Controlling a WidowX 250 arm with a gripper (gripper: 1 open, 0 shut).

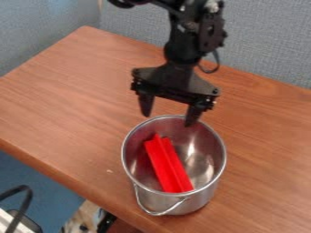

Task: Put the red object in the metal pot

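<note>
Inside the one metal pot (pixel 174 166) on the wooden desk (pixel 61 91), a single red object (pixel 166 164) lies flat on the bottom, its far end toward 11 o'clock. At the pot's 12 o'clock rim the lone gripper (pixel 170 110) hangs with both fingers (pixel 192 114) spread wide, holding nothing. Its arm is cut off by the upper edge, and the pot's wire handle is plainly visible.

Reddish-brown wood-grain table (pixel 73 91) fills most of the frame, running diagonally from top centre toward the lower right. Pale blue-grey wall (pixel 274 41) behind it, upper left and upper right. Lower left: grey-blue floor (pixel 36 173) with a black cable loop (pixel 15 202). Light is even and soft.
</note>
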